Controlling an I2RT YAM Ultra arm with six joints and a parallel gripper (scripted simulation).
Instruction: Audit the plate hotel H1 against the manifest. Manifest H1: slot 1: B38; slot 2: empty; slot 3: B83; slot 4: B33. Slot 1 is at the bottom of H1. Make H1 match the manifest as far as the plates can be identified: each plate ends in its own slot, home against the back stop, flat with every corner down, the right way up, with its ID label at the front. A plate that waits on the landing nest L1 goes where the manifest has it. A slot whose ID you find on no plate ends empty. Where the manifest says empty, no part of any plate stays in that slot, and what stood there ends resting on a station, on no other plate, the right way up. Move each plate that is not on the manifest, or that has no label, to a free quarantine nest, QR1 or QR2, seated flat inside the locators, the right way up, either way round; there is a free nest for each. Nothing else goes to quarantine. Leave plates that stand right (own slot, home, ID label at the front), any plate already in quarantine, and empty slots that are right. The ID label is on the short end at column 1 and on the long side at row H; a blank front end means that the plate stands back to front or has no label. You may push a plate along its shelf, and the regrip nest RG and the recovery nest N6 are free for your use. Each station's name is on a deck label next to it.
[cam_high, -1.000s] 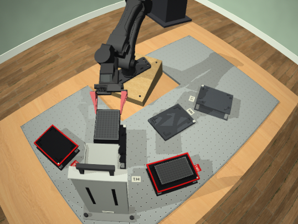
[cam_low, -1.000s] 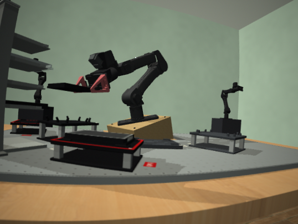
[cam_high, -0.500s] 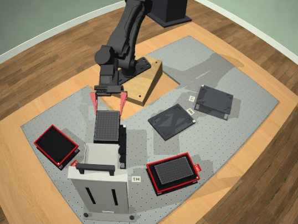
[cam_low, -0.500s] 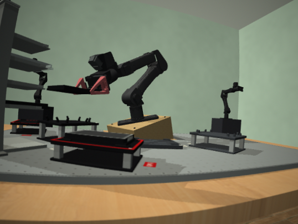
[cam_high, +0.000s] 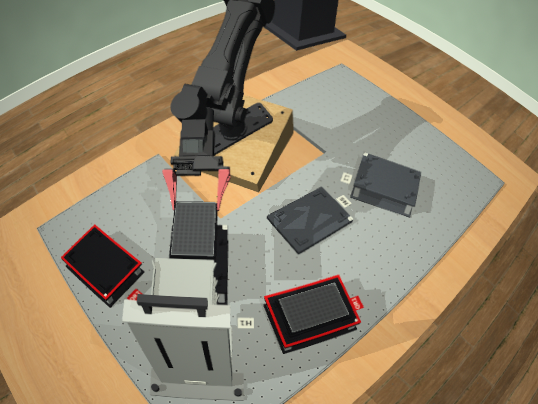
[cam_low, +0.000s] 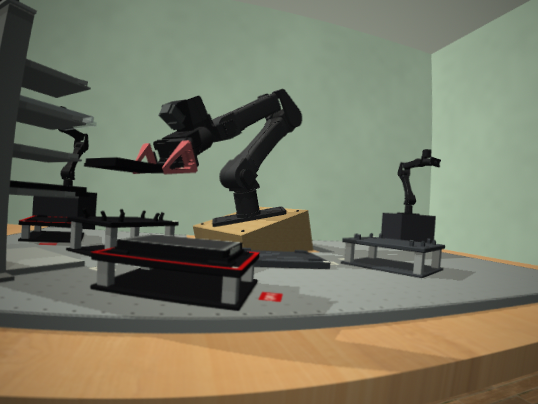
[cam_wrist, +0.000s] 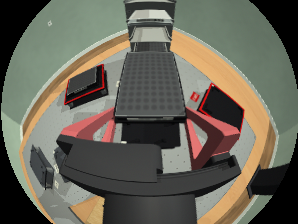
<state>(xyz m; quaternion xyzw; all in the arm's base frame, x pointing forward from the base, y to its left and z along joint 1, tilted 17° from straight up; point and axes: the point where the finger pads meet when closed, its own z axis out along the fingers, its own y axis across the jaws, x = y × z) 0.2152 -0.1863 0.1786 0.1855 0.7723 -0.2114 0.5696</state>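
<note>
My gripper (cam_high: 195, 206) is shut on a dark well plate (cam_high: 193, 229) across its width, its pink fingers on the two long sides near the rear end. The plate hangs level in the air in front of the plate hotel H1 (cam_high: 185, 320), as the side view shows (cam_low: 120, 164). Its far end points at the hotel's shelves (cam_low: 45, 120), a little short of them. In the wrist view the plate (cam_wrist: 148, 86) lies straight ahead of the gripper (cam_wrist: 149, 119), in line with the hotel (cam_wrist: 149, 10). I can read no label on it.
A red-framed quarantine nest (cam_high: 312, 310) right of the hotel holds a second plate. Another red-framed nest (cam_high: 101, 262) on the left is empty. A flat dark nest (cam_high: 309, 218) and the raised nest L1 (cam_high: 387, 182) stand empty at the right. The arm's wooden base (cam_high: 260, 145) is behind.
</note>
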